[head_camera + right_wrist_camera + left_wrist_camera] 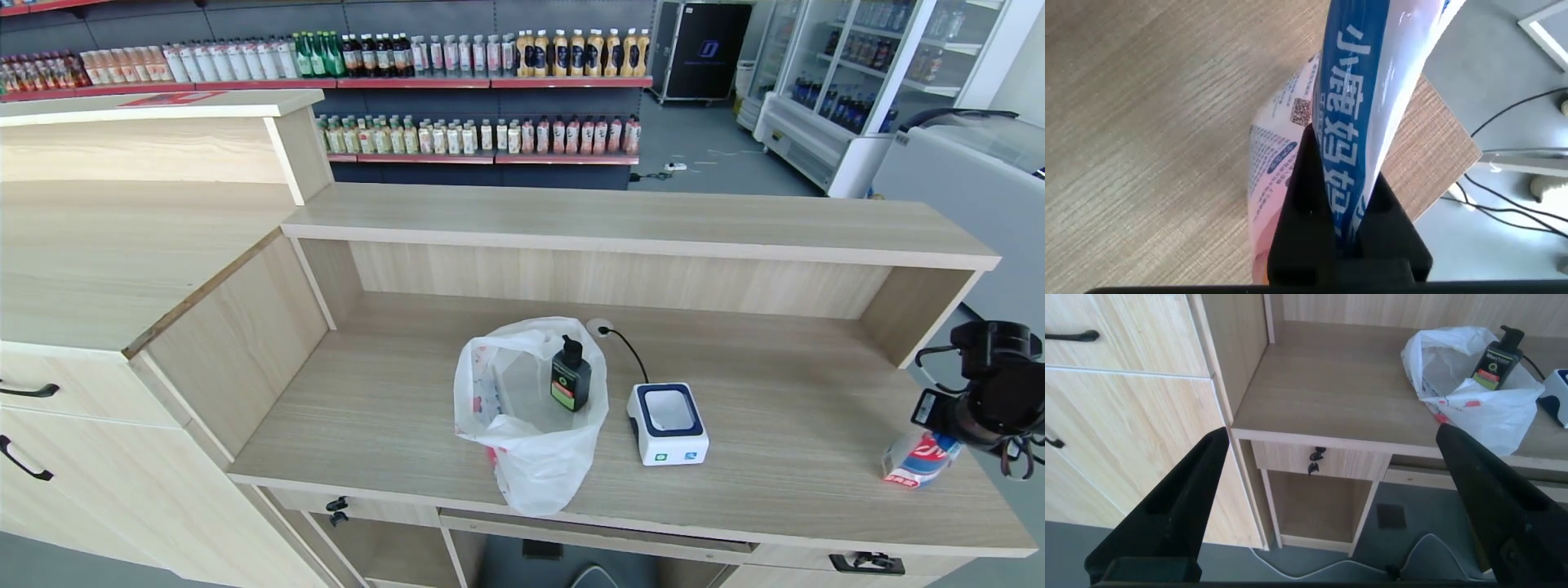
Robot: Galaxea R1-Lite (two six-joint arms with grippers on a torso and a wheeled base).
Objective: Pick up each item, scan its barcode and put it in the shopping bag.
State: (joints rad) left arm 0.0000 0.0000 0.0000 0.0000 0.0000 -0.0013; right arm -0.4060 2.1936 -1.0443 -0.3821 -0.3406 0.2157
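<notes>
Packet is clamped in the right gripper at the counter's right end. Scanner and shopping bag lie well to this gripper's left. Bottle appears already bagged, so the packet's scan and bagging remain. Left gripper hangs spread and holds nothing.

We see a pale wooden counter beneath the right gripper. Far beyond the gripper stand glass-door fridges on grey floor; beyond and to its left, red shelves of bottled drinks line a dark wall.
</notes>
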